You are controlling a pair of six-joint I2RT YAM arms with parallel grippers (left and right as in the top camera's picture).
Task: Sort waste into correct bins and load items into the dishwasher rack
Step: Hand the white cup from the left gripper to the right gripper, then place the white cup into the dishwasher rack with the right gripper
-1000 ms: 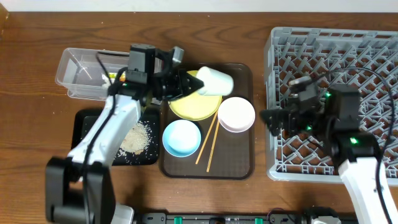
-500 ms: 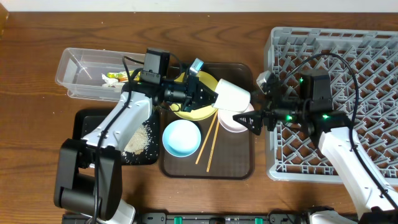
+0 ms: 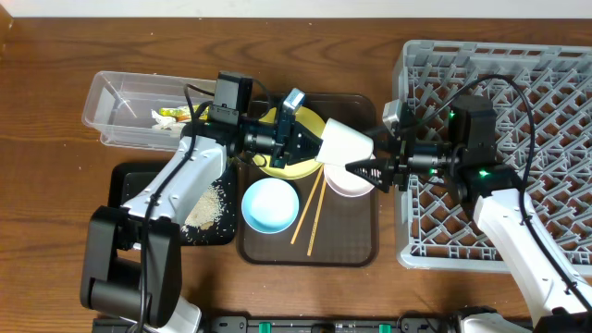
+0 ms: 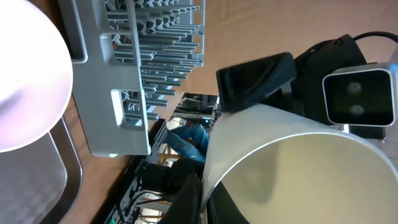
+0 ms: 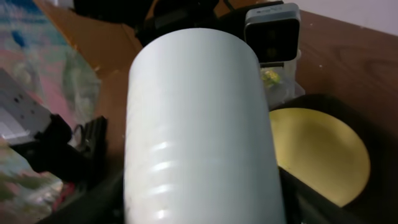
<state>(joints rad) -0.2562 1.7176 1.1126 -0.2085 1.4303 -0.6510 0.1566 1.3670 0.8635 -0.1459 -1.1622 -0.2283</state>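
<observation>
**Overhead: pale cup between two grippers**

The small pale cup point(image 3: 347, 141) lies on its side above the brown serving tray point(image 3: 353, 236), its mouth toward 9 o'clock and its base toward 3 o'clock. The left gripper point(image 3: 313, 144) pinches its rim, fingertips hidden. The right gripper point(image 3: 363, 170) flanks the base, but I cannot tell whether it grips. The cup covers part of the yellow plate point(image 3: 298, 170) and white bowl point(image 3: 344, 183).

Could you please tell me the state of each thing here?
pale cup: lifted, tipped sideways.
left gripper: shut on the cup.
right gripper: fingers flank the cup, grip unclear.
light blue bowl: upright, empty.
white bowl: upright, partly hidden.
yellow plate: lying flat, partly hidden.
clear tub: holds a wrapper.
black tray: holds rice.
dishwasher rack: no dishes visible.
</observation>
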